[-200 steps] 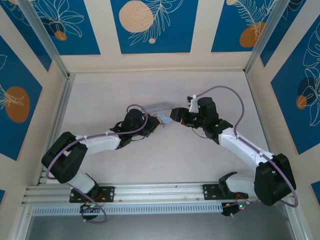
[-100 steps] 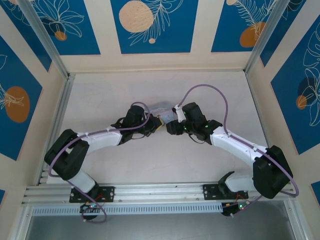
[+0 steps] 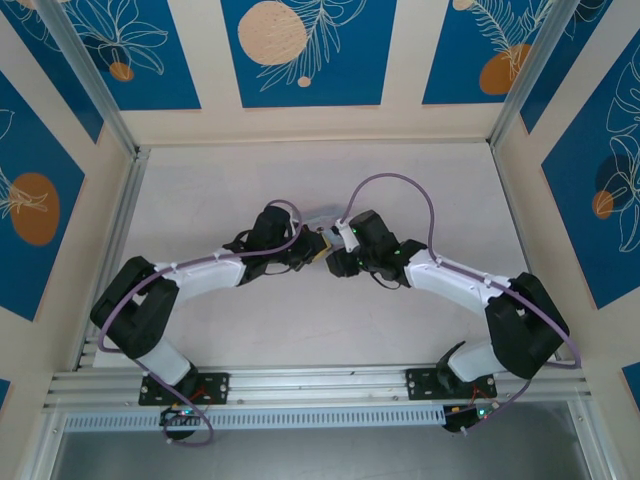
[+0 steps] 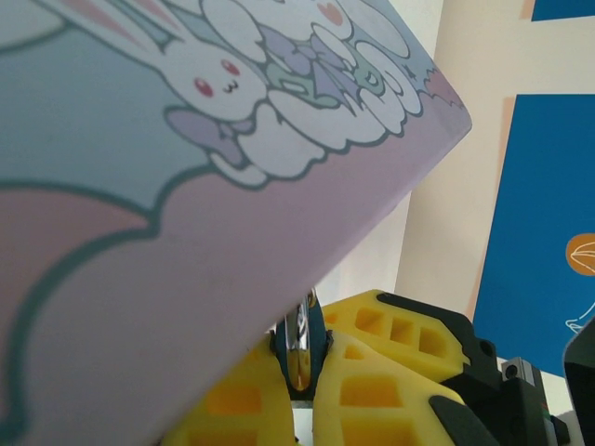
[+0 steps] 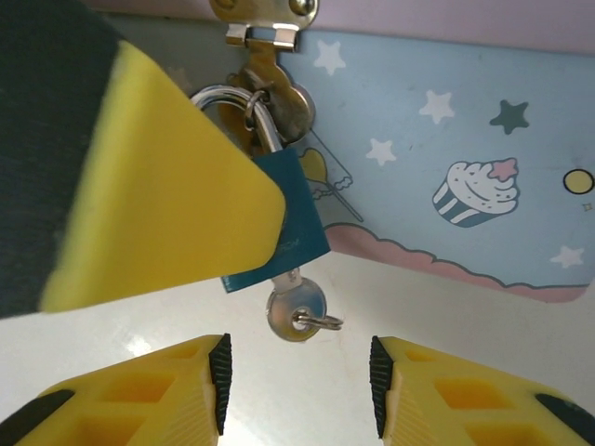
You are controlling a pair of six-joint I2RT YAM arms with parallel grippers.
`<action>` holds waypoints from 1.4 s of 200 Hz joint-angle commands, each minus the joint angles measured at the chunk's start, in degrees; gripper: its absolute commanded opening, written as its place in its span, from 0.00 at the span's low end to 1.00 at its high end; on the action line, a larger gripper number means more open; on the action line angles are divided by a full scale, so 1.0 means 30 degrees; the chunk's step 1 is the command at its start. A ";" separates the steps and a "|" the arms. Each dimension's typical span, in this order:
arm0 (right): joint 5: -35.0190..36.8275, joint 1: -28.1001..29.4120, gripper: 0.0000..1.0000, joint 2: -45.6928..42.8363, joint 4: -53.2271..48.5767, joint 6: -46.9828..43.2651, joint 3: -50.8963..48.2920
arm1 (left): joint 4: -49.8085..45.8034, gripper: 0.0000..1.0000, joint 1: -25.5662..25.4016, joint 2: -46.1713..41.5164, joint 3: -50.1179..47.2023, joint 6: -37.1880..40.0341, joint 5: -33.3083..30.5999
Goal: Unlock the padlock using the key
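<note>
The teal-blue padlock (image 5: 296, 221) hangs by its silver shackle from the brass hasp (image 5: 265, 20) of a pale blue tin (image 5: 446, 121). The key (image 5: 297, 309) sits in the padlock's underside, with a small ring through its round head. My left gripper (image 4: 302, 360) is shut on the padlock (image 4: 319, 336); one of its yellow fingers (image 5: 158, 195) covers the padlock's left half in the right wrist view. My right gripper (image 5: 297, 386) is open just short of the key head, and nothing is between its pads. Seen from above, the left gripper (image 3: 311, 251) and the right gripper (image 3: 336, 262) meet tip to tip.
The tin (image 3: 322, 214) is held above the pale table (image 3: 430, 180) just beyond the two grippers. Aluminium rails run along the left side (image 3: 108, 250) and the near edge (image 3: 320, 380). Patterned blue walls enclose the table on three sides.
My right arm has swung left and nearer, bringing its gripper up to the padlock, and its jaws have narrowed a little. The left gripper has barely moved and keeps its grip.
</note>
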 commanded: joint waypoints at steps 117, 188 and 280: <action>-0.1837 -0.0911 0.08 0.0526 0.0970 0.0874 0.1203 | 0.0580 0.00 0.0137 0.0224 0.0355 0.0520 0.0949; -0.4849 -0.2078 0.37 -0.1846 0.0038 0.1461 -0.0351 | 0.0553 0.00 0.0144 0.0308 -0.0121 0.0908 0.0625; -0.4327 -0.3890 0.55 -0.4479 0.1292 0.7990 -0.3556 | -0.0025 0.03 -0.0460 0.2141 -0.1188 0.5198 0.0678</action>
